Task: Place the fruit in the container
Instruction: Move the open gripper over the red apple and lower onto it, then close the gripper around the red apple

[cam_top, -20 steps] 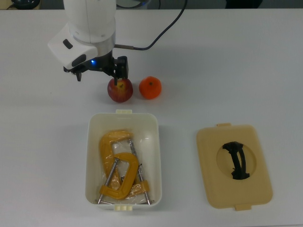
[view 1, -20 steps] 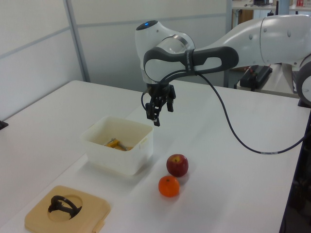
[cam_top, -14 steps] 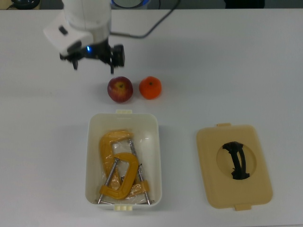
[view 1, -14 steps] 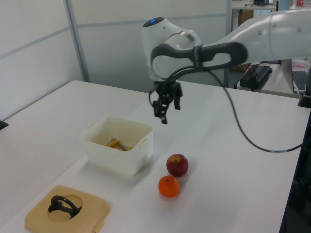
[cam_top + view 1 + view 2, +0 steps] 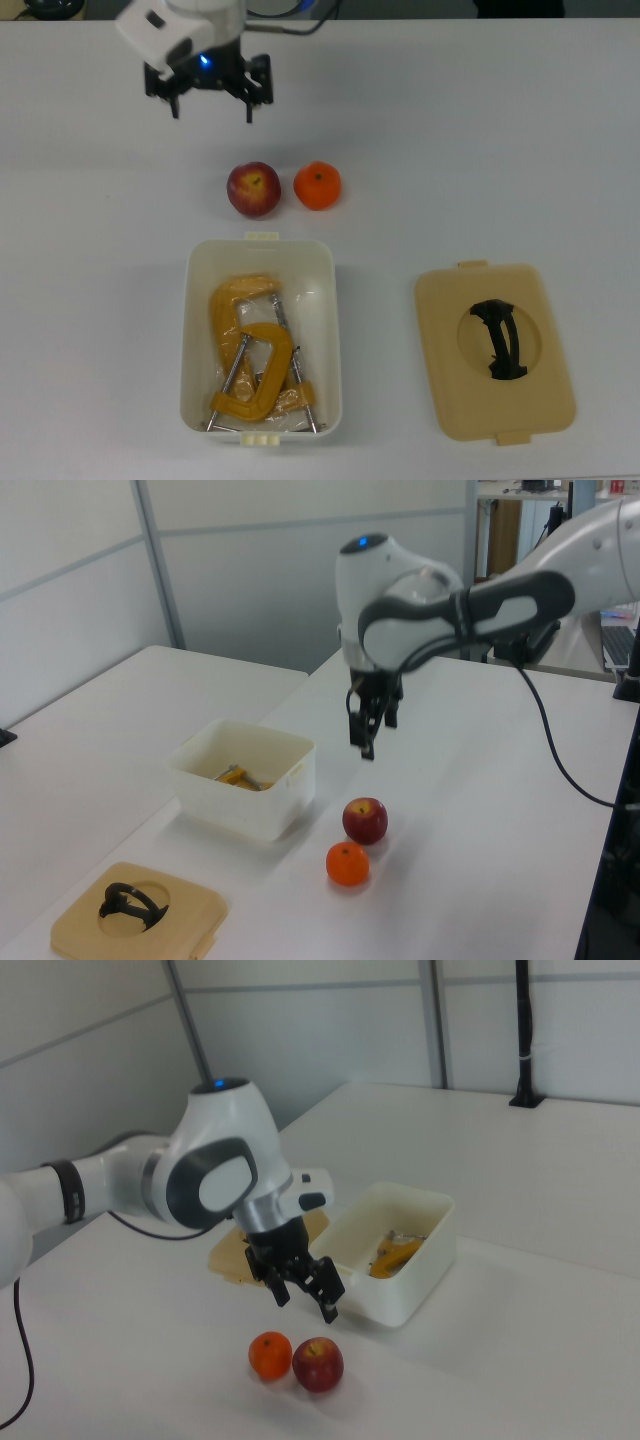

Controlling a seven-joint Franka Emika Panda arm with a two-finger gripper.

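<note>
You have open tabletop (image 5: 480, 130) all around the apple (image 5: 253, 189) and the orange (image 5: 317, 185), which sit just beside each other near the tub's (image 5: 335, 330) short end. Inside the tub, yellow clamps (image 5: 255, 360) fill most of the floor. The lid (image 5: 495, 350) lies well apart, toward the top view's right edge.

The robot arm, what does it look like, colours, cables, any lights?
The arm has glossy white rounded shells with dark grey joint sections. A small blue light glows on its wrist housing. A black cable trails from it across the table. The gripper is black, with two slim fingers under a white block.
</note>
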